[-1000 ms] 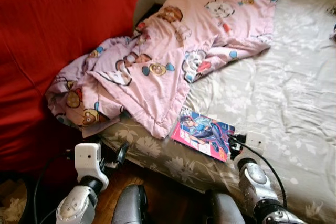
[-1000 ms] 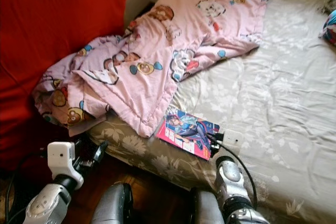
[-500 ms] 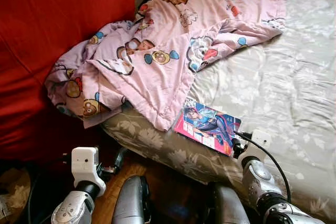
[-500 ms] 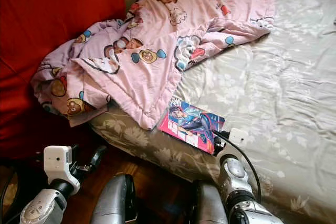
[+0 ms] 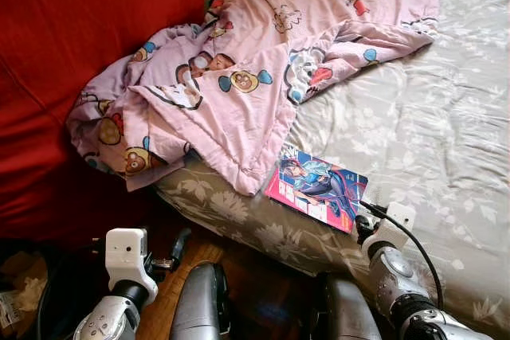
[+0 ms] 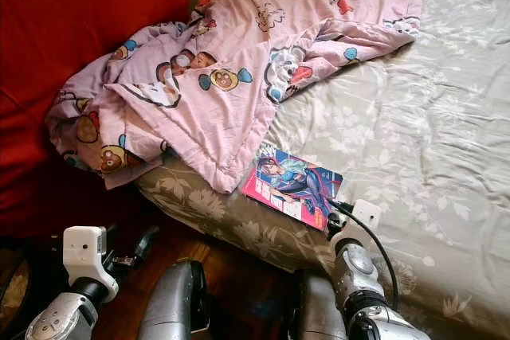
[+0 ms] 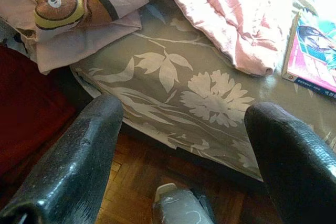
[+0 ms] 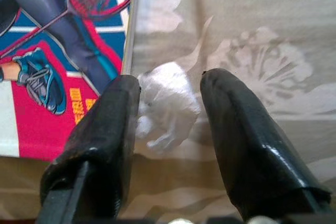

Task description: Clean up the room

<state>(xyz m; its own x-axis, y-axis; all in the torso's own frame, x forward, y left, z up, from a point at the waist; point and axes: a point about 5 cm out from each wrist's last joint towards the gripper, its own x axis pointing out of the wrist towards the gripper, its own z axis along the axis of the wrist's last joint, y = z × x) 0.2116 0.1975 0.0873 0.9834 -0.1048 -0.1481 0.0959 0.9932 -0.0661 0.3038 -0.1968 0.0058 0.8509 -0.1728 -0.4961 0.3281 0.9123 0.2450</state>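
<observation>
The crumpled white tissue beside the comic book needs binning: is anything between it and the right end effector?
Nothing visible. The crumpled white tissue lies between the right end effector's open fingers, the comic book just beside.

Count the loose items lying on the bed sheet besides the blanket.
2: a comic book near the mattress edge, beside the pink blanket, and a crumpled white tissue between the right tool fingers. More may hide under the blanket.

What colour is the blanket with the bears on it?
The blanket is pink, printed with cartoon bears and other animals. The left eye view shows it best.
</observation>
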